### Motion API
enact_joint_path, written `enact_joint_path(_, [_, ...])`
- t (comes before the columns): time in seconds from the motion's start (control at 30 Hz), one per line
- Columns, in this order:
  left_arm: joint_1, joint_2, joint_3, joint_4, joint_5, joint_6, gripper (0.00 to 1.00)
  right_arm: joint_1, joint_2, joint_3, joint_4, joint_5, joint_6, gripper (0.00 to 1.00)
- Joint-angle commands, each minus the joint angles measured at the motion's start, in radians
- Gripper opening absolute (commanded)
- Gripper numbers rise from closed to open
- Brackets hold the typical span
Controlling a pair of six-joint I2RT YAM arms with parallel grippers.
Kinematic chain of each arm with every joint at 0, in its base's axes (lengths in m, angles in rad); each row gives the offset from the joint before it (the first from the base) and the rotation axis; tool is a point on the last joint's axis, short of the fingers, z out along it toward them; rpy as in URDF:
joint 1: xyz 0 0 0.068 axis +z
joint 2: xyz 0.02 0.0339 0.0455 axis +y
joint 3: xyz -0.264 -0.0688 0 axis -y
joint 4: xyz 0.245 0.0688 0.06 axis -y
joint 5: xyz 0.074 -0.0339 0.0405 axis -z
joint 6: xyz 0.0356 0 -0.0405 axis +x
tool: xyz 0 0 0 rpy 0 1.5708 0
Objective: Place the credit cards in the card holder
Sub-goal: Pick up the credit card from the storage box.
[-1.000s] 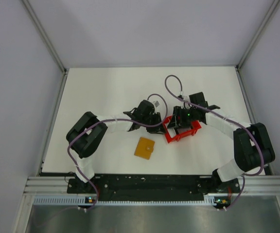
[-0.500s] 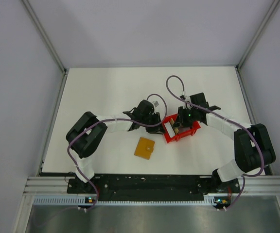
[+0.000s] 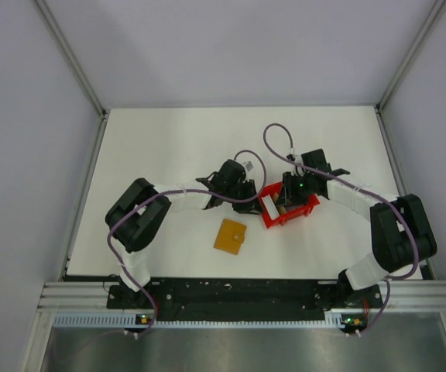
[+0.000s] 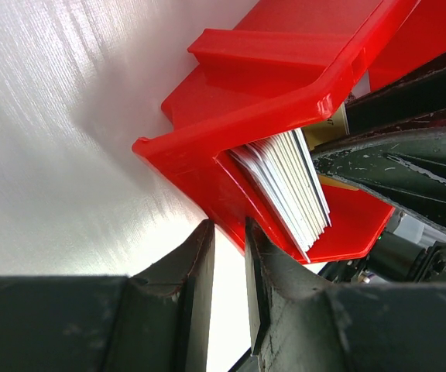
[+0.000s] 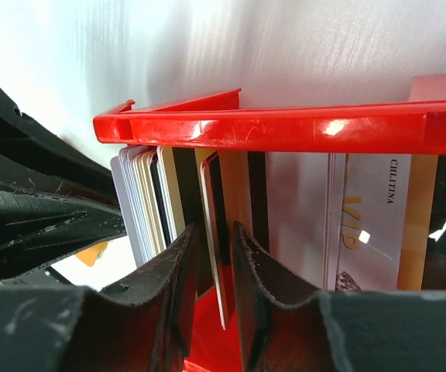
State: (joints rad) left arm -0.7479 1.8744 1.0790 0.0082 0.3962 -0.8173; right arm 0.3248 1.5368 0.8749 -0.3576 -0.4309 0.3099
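The card holder [image 3: 230, 235] lies flat on the near side of the red tray [image 5: 285, 130], toward the left arm. The left gripper [image 4: 229, 236], narrowly parted, has its tips at the tray's wall; I cannot tell if it is clamped. Inside the tray the credit cards [image 5: 149, 194] stand on edge. The right gripper [image 5: 215, 232] straddles one card [image 5: 210, 186], faces toward its pads, pinch uncertain. Only the right wrist view shows that card, and only the overhead view shows the whole holder.

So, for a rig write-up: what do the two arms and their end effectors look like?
The left arm and right arm have white links between bulky black joints, each trailing a looping purple cable. A green light glows near the right wrist. The left end effector and right end effector each have two scuffed black fingers.
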Motion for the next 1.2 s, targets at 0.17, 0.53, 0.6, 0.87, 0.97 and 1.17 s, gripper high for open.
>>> enact_joint_path(0.17, [-0.005, 0.012, 0.044, 0.062, 0.006, -0.002, 0.27, 0.010, -0.004, 0.007, 0.006, -0.058, -0.003, 0.30])
enact_joint_path(0.53, [-0.005, 0.017, 0.055, 0.053, 0.010, 0.006, 0.27, 0.011, -0.046, 0.003, 0.005, 0.046, -0.014, 0.34])
enact_joint_path(0.6, [-0.005, 0.017, 0.056, 0.052, 0.010, 0.006, 0.27, 0.011, -0.044, 0.004, 0.008, 0.018, -0.012, 0.34])
enact_joint_path(0.87, [-0.005, 0.015, 0.053, 0.050, 0.009, 0.006, 0.27, 0.010, -0.079, 0.007, 0.031, -0.069, 0.020, 0.39])
enact_joint_path(0.97, [-0.005, 0.015, 0.053, 0.053, 0.009, 0.003, 0.26, 0.011, -0.081, -0.004, 0.046, -0.072, 0.031, 0.40])
enact_joint_path(1.17, [-0.005, 0.015, 0.048, 0.053, 0.009, 0.000, 0.27, 0.011, -0.027, -0.013, 0.062, -0.103, 0.041, 0.42])
